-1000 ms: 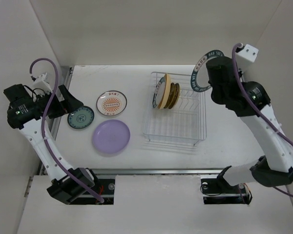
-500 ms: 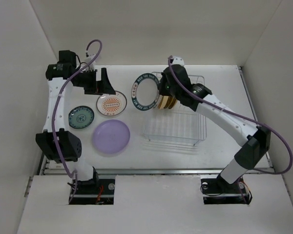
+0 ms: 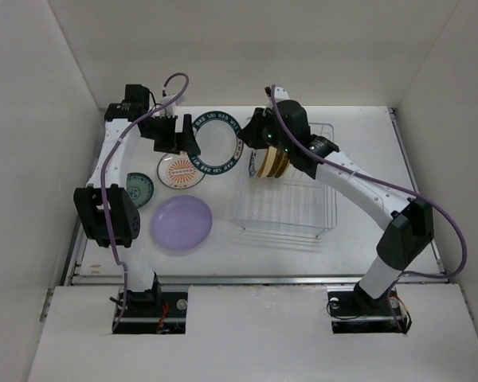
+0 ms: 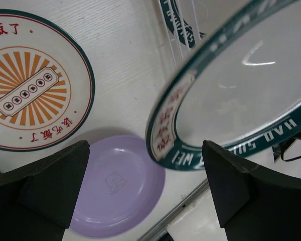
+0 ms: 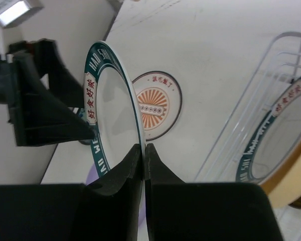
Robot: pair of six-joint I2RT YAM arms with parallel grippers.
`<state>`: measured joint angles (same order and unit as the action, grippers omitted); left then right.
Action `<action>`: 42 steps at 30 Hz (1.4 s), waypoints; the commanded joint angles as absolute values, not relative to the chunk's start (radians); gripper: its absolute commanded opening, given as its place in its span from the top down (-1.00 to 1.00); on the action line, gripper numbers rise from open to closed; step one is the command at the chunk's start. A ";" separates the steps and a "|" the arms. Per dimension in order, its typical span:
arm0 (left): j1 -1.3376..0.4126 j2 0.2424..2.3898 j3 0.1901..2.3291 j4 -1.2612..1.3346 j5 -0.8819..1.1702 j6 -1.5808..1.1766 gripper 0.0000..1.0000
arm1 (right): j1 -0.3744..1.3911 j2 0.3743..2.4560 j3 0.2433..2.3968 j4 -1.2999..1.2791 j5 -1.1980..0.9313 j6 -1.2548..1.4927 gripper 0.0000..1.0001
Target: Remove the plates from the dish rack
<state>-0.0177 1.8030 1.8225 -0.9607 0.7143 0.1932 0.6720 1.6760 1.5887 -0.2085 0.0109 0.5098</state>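
Plate (image 5: 114, 116), round, glossy, dark-rimmed, pinched edgewise by right hand (image 5: 143, 147).

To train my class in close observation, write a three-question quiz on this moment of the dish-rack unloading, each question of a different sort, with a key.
1. True or false: the right gripper is shut on the rim of the dark-rimmed white plate, holding it off the table.
2. Multiple choice: the left gripper is A) open near that plate, B) shut on a plate lying flat, C) out of every view.
3. Count: how many plates lie flat outside the dish rack?

Key: 1 true; 2 A; 3 three: lavender plate, orange-patterned plate, teal plate.
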 commanded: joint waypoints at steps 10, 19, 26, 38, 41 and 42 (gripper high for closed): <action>-0.021 1.836 1.795 -1.014 1.018 0.248 0.59 | 0.617 1.749 1.500 0.133 -0.328 0.588 1.00; 0.055 1.818 1.784 -1.083 1.049 0.225 1.00 | 0.617 1.831 1.581 0.068 -0.348 0.594 0.96; 0.161 1.818 1.786 -0.994 1.063 0.087 1.00 | 0.606 1.899 1.746 -0.093 -0.373 0.529 -0.46; 0.215 2.011 1.888 -0.922 0.730 -0.087 1.00 | 0.584 1.778 1.772 -0.262 -0.169 0.408 -0.79; 0.203 2.062 1.925 -0.933 0.664 -0.077 1.00 | 0.584 1.735 1.760 -0.262 -0.169 0.408 -0.79; 0.202 2.062 1.925 -0.933 0.635 -0.077 1.00 | 0.584 1.718 1.744 -0.262 -0.169 0.408 -0.79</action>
<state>0.2138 2.0773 1.8725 -0.9131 0.7010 -0.0612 0.5835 1.7962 1.7199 -0.2562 -0.1875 0.4393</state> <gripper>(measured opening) 0.064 0.895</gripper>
